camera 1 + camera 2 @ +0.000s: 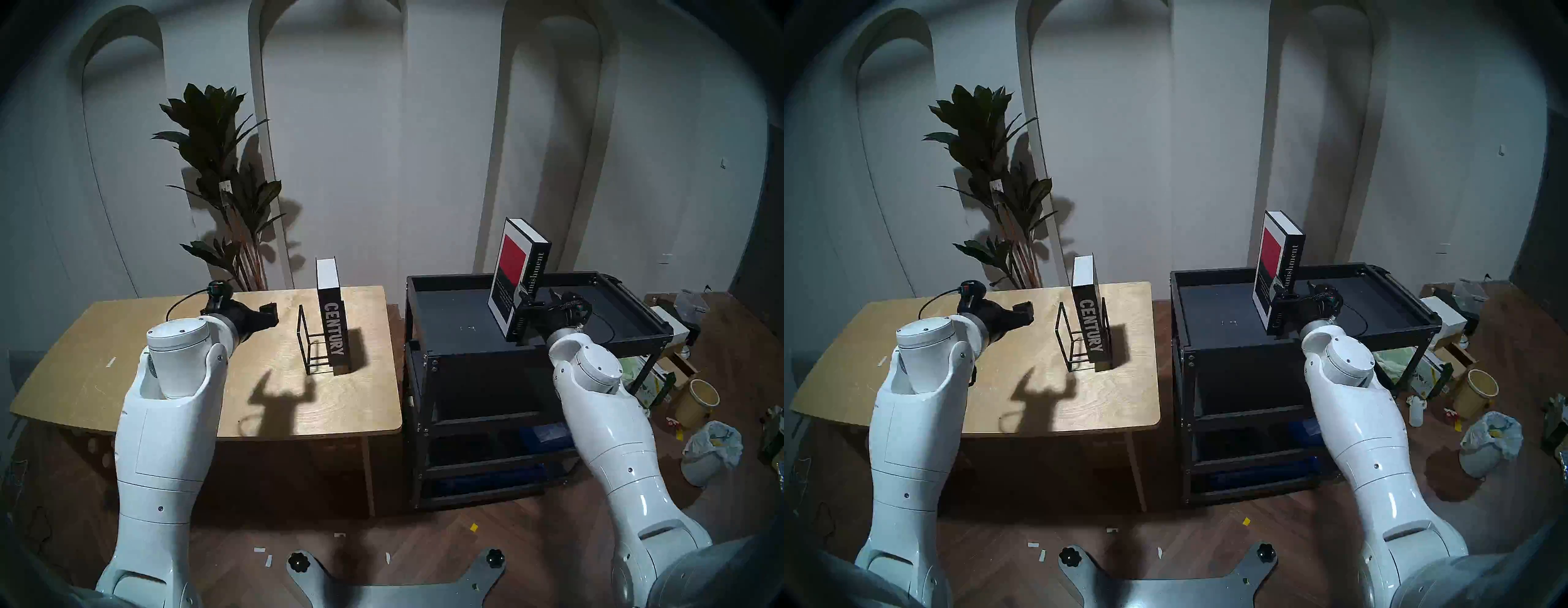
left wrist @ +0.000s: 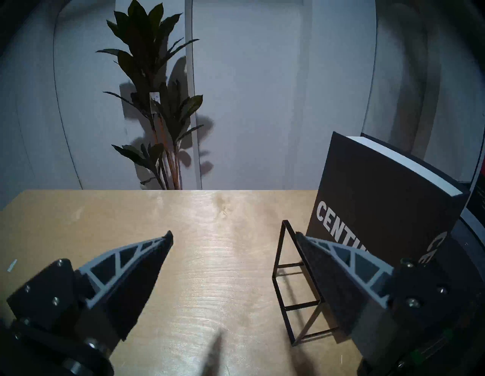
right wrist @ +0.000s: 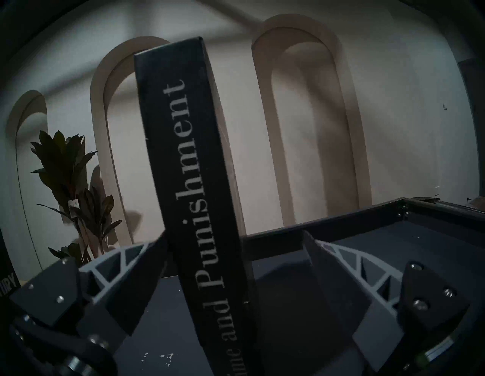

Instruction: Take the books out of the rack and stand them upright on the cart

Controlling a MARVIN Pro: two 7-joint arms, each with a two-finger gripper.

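The right end effector (image 3: pixel 233 244) is standing released, its two fingers spread on either side of the spine of the "Crime and Punishment" book (image 1: pixel 515 276). The left finger (image 3: pixel 147 265) is sitting right at the spine's edge; whether it is touching cannot be told. The right finger (image 3: pixel 338 262) is standing clear of the book. This book is standing on end on the top tray of the black cart (image 1: pixel 449 314), its long axis running up and down and leaning slightly. Its spine is facing the robot and its red-square cover is facing the robot's left.

The left end effector (image 2: pixel 233 236) is hanging released above the wooden counter (image 1: pixel 127 373), fingers wide apart and grasping nothing, pointing forward toward the far wall. Just to its right, the thin black wire rack (image 1: pixel 312 346) is sitting on the counter. The "CENTURY" book (image 1: pixel 333 322) is standing upright at the rack's right end, long axis vertical, spine lettering facing the robot and white page edges showing on top.

The counter is pale wood with rounded corners; the cart is standing just beside its right edge. Behind the counter a tall dark-leaved plant (image 1: pixel 220 170) is rising against a white wall with arched niches. On the wooden floor to the cart's right, a yellow pot (image 1: pixel 698 401) and a white bag (image 1: pixel 710 450) are lying among clutter.
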